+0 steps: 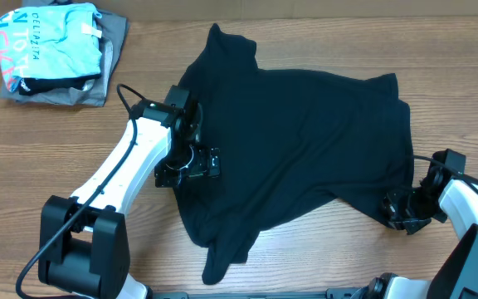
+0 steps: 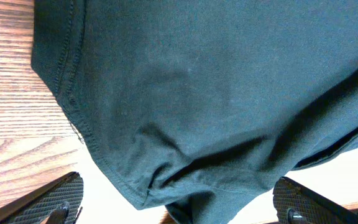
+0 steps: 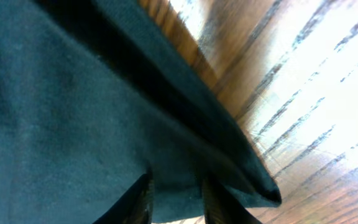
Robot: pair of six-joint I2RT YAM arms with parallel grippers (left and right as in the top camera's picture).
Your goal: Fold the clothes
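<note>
Overhead view: one black T-shirt lies spread and rumpled on the wooden counter. It is unfolded, with a sleeve reaching to the far side and a corner trailing toward the near edge.
T-shirt and left gripper: the left gripper sits at the shirt's left edge, over the fabric where it meets bare wood.
Left wrist view: the stitched hem runs down the left, and dark cloth fills the space between the two fingertips.
Left gripper state: released, with the jaws spread wide and nothing clamped.
T-shirt and right gripper: the right gripper is at the shirt's near right corner, touching the cloth's edge.
Right wrist view: a folded edge of the shirt lies under two fingers set close together, with wood grain to the right.
Right gripper state: the jaws are narrow, with fabric in the gap. I cannot tell whether the cloth is actually pinched.
Count of arms: two, each with one gripper.
Count of other garments: three in one stack at the far left corner, well apart from the T-shirt. A light blue printed shirt lies on top of a black garment and a grey folded garment.
</note>
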